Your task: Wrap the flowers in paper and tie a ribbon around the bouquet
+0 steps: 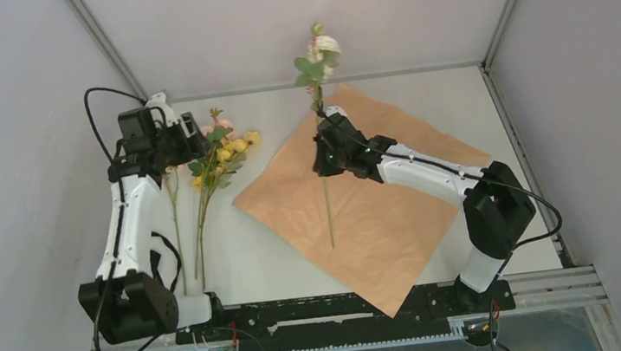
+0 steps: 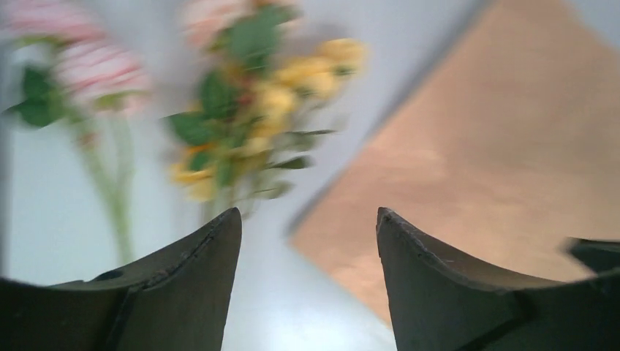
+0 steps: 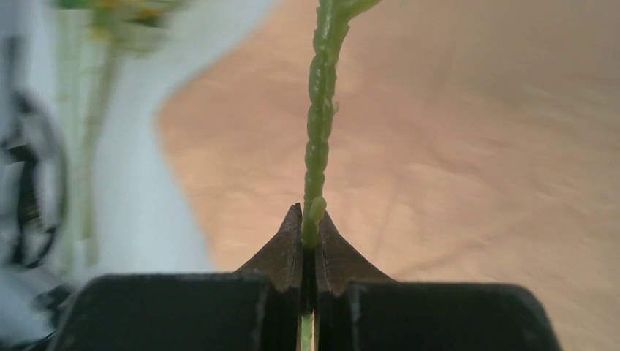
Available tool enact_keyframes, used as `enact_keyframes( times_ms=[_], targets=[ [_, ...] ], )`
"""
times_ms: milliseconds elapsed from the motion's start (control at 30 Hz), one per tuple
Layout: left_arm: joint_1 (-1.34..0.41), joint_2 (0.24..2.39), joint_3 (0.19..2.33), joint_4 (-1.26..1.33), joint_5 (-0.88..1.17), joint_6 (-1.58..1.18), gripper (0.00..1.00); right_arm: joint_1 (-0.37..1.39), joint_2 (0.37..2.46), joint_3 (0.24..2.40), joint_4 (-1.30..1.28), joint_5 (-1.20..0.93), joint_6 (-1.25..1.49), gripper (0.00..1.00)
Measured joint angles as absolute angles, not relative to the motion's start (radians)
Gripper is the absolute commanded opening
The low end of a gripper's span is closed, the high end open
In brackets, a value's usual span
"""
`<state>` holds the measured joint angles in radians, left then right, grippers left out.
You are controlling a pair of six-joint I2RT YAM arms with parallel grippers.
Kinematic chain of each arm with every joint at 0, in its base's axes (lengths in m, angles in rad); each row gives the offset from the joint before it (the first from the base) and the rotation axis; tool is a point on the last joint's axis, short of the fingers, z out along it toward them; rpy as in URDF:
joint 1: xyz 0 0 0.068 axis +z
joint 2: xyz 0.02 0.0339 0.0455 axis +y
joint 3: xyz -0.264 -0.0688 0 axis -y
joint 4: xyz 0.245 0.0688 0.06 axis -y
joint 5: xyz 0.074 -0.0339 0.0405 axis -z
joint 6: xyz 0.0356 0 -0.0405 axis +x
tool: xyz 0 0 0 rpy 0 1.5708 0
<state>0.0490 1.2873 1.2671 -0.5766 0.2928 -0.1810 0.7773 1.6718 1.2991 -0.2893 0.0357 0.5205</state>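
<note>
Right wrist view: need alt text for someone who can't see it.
The right tool is shut on a thin green flower stem that runs straight up the middle of the frame. Behind it lies the peach-orange paper, blurred, with bare white table and more blurred flowers at the left edge.

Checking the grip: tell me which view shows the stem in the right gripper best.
The right wrist view: the right gripper is shut on the stem, close up. The top view shows its whole length and bloom from afar, not the pinch. The left wrist view misses this stem.
</note>
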Motion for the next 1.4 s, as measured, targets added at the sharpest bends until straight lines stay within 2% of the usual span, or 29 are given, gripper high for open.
enact_keyframes(
  times_ms=[133, 167, 200, 267, 300, 367, 567, 700, 800, 900, 933, 1167, 1267, 1400],
  targets=[
    [0.206, 1.383, 1.235, -0.606, 0.156, -0.063, 0.62, 0.691, 1.73, 1.299, -0.466, 0.139, 0.49, 0.0],
    [0.245, 1.417, 1.226, -0.612, 0.132, -0.04, 0.56, 0.673, 1.752, 1.302, -0.496, 0.156, 0.484, 0.04],
    [0.28, 1.455, 1.222, -0.62, 0.11, -0.02, 0.53, 0.653, 1.782, 1.308, -0.531, 0.173, 0.477, 0.12],
    [0.33, 1.532, 1.222, -0.629, 0.076, 0.009, 0.51, 0.621, 1.846, 1.325, -0.581, 0.197, 0.47, 0.43],
    [0.35, 1.572, 1.222, -0.632, 0.062, 0.023, 0.51, 0.61, 1.876, 1.335, -0.6, 0.207, 0.469, 0.53],
    [0.371, 1.639, 1.223, -0.64, 0.043, 0.047, 0.53, 0.595, 1.931, 1.365, -0.643, 0.228, 0.46, 0.62],
    [0.369, 1.808, 1.229, -0.659, -0.006, 0.097, 0.55, 0.611, 1.99, 1.436, -0.707, 0.274, 0.452, 0.66],
    [0.369, 1.899, 1.277, -0.683, -0.03, 0.108, 0.45, 0.631, 1.98, 1.441, -0.712, 0.281, 0.45, 0.65],
    [0.369, 1.951, 1.354, -0.692, -0.045, 0.113, 0.33, 0.644, 1.955, 1.433, -0.714, 0.282, 0.445, 0.65],
    [0.369, 1.99, 1.411, -0.707, -0.039, 0.115, 0.05, 0.655, 1.914, 1.409, -0.713, 0.289, 0.44, 0.65],
    [0.369, 2.001, 1.428, -0.719, -0.03, 0.12, 0.01, 0.657, 1.898, 1.401, -0.715, 0.292, 0.437, 0.65],
    [0.39, 2.004, 1.436, -0.742, 0.044, 0.126, 0.0, 0.669, 1.819, 1.367, -0.717, 0.312, 0.425, 0.65],
    [0.443, 1.939, 1.385, -0.709, 0.104, 0.08, 0.0, 0.688, 1.784, 1.363, -0.717, 0.32, 0.411, 0.66],
    [0.525, 1.763, 1.347, -0.696, 0.184, 0.007, 0.0, 0.746, 1.732, 1.36, -0.689, 0.296, 0.381, 0.8]
  ],
)
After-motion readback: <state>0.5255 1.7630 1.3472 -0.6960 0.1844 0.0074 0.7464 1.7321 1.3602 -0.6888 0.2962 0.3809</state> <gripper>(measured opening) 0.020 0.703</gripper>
